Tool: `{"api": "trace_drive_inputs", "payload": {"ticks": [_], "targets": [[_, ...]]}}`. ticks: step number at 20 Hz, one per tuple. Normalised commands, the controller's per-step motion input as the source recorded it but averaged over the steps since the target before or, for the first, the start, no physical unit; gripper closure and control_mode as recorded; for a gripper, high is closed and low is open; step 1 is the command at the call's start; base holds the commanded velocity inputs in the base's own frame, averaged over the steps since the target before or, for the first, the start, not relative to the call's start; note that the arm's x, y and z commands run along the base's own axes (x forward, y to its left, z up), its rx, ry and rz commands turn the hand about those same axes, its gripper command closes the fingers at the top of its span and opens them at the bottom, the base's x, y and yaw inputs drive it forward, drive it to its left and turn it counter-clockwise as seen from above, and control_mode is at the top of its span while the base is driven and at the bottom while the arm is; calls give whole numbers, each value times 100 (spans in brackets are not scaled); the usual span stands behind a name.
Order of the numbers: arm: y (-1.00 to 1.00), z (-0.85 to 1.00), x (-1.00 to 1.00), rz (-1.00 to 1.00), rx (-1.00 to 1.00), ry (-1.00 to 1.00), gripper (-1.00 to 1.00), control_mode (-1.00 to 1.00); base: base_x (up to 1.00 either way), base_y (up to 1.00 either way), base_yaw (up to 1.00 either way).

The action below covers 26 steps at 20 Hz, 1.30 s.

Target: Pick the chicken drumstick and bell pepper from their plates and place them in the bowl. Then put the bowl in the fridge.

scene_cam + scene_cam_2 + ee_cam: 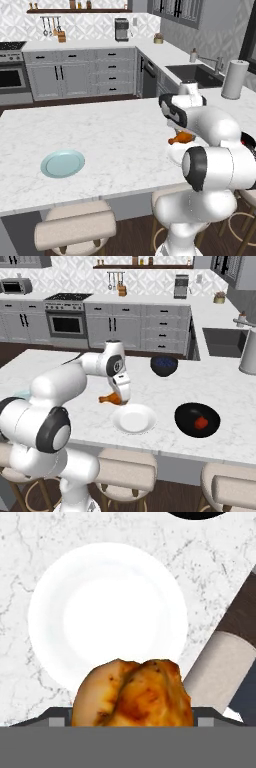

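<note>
My gripper (120, 400) is shut on the orange-brown chicken drumstick (111, 399), holding it just above the marble island, by the left rim of the bare white plate (133, 419). In the hand view the drumstick's (134, 694) fat end sits between the fingertips, and the white plate (107, 612) lies right below. From the left, the drumstick (181, 138) pokes out beside the arm. The dark-red bell pepper (201, 422) lies on the black plate (197, 412), right of the white plate. The pale teal plate (62, 163) sits bare at the island's left. The fridge is out of view.
A dark-blue bowl (164, 365) stands farther back on the island. A paper towel roll (248, 351) and the sink (225, 341) are at the right. Padded stools (125, 468) line the island's near edge. Grey cabinets and a stove (66, 321) run along the back wall.
</note>
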Motion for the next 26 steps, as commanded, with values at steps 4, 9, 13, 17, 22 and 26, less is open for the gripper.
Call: {"api": "trace_drive_inputs", "payload": {"ticks": [4,9,13,17,22,26], "targets": [[-100,-21,-1,-24,-17,0,100,-100,0,0,0],[-76,45,6,-32,0,18,100,-100,0,0,0],[-68,19,15,-10,0,10,100,-100,0,0,0],[-62,-27,-3,-1,-2,0,100,-100,0,0,0],[-59,-34,0,0,-1,0,100,-100,0,0,0],[-46,-24,0,0,0,0,100,-100,0,0,0]]}}
